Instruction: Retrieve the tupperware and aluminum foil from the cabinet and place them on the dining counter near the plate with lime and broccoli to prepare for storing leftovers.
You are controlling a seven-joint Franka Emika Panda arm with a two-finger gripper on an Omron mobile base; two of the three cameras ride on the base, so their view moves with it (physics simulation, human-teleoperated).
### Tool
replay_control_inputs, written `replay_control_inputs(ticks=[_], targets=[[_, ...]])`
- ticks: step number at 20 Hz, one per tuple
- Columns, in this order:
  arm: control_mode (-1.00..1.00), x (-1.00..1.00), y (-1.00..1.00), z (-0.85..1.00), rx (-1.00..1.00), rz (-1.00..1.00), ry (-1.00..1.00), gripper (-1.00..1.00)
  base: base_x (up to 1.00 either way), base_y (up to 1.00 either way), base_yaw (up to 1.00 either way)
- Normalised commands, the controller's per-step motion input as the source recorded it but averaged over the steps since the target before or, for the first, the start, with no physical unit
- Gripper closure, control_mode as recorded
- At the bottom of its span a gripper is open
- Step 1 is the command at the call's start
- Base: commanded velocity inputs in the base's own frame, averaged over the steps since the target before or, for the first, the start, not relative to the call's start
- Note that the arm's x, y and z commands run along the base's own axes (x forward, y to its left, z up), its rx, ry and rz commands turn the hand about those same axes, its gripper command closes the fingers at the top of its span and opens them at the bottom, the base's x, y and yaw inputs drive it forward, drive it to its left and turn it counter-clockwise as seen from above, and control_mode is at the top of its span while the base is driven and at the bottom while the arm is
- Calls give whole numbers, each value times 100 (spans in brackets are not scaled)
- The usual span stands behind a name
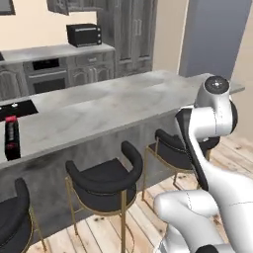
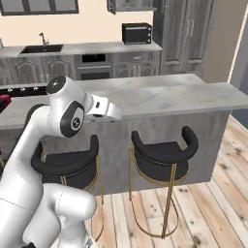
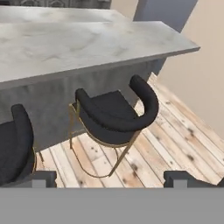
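Evidently the job is at its travelling stage — the robot stands on the stool side of the long grey worktop [image 1: 113, 101], with its arm folded high and nothing in its grasp. The hand view looks down on a black stool [image 3: 116, 114] on the wood floor [image 3: 175, 135], and the fingers [image 3: 43, 178] show at the two bottom corners of that view, set wide apart and empty. Neither the tupperware nor the foil can be made out; judging by the task they sit in a cabinet, perhaps the upper cabinet [image 2: 131, 5] above the black toaster oven [image 2: 136, 33] on the far wall. No plate with lime and broccoli can be picked out either. The next move probably calls for driving the base round the worktop — then opening a cabinet door.
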Motion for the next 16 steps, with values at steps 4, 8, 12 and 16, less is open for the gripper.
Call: replay_control_inputs(ticks=[4,8,12,16], targets=[[100,0,0,0,0,0,0,-100,22,-84,-65],[100,0,0,0,0,0,0,-100,49,-69,-60],[100,0,0,0,0,0,0,-100,97,-53,-40],[100,0,0,0,0,0,0,-100,100,-45,-18]])
